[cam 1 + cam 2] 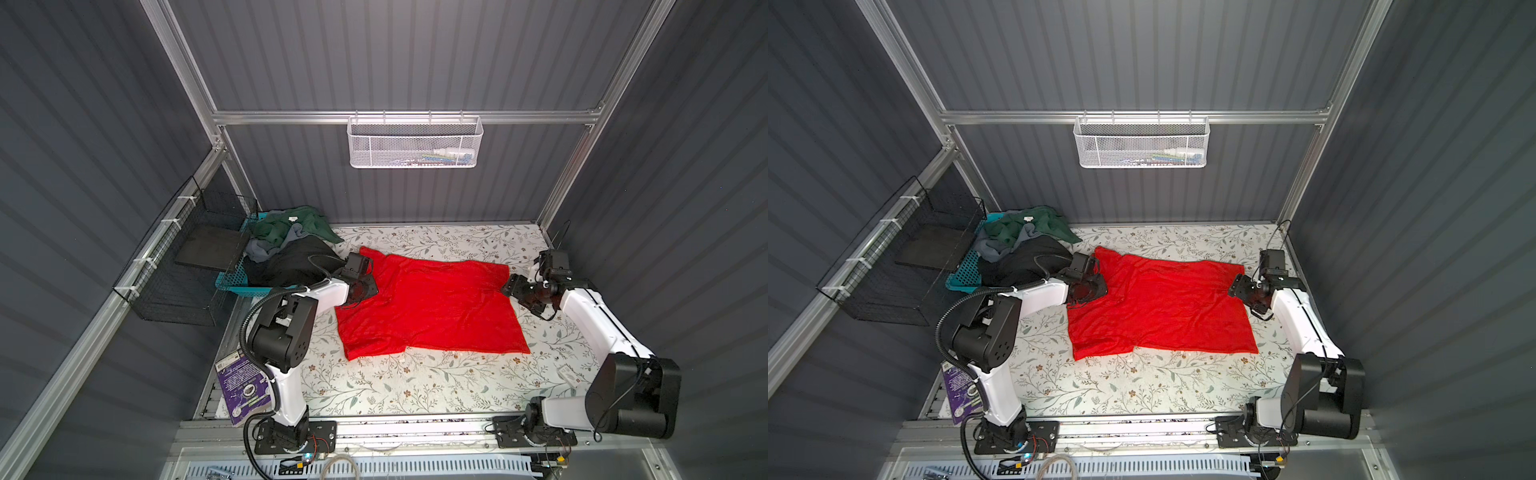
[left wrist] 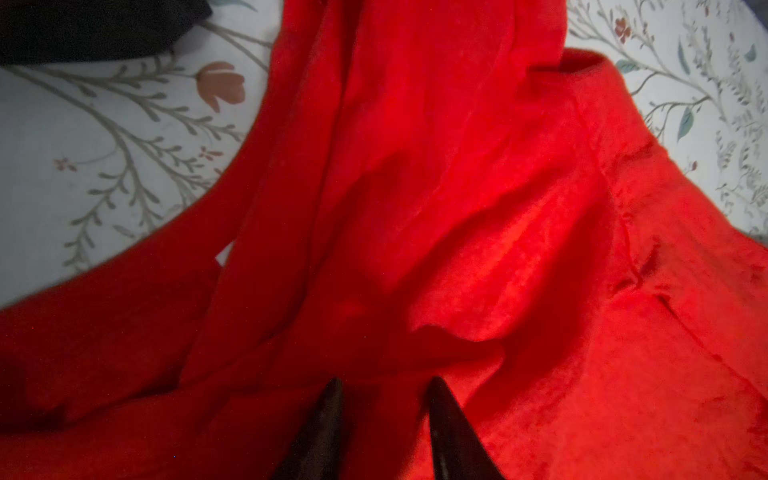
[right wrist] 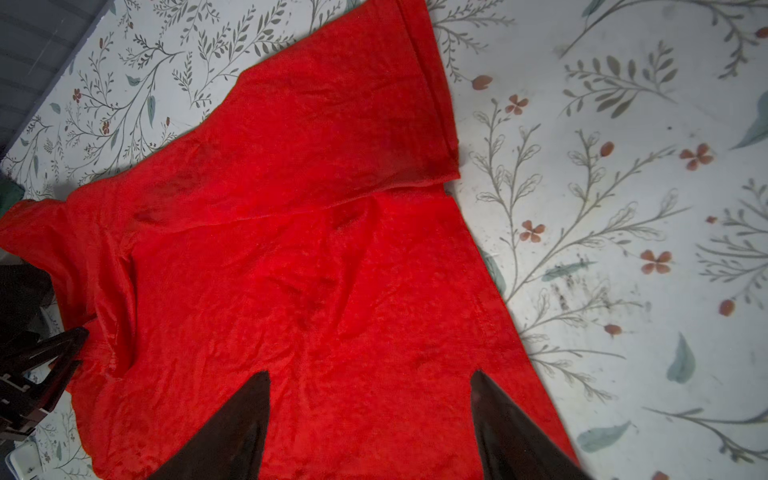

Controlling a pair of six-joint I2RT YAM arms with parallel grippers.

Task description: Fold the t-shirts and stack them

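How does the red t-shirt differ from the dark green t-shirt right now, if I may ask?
The red t-shirt lies spread almost flat on the table; the green t-shirt is crumpled. The red one lies alone; the green one tops a heap of garments in the teal basket. The left gripper and right gripper are at the red one's ends; neither touches the green one. Both are plain cloth.

A floral tabletop point(image 1: 415, 395) is enclosed by ribbed grey walls point(image 1: 395, 54), and a white mesh basket point(image 1: 415, 143) is hung on an aluminium rail point(image 1: 270, 117).
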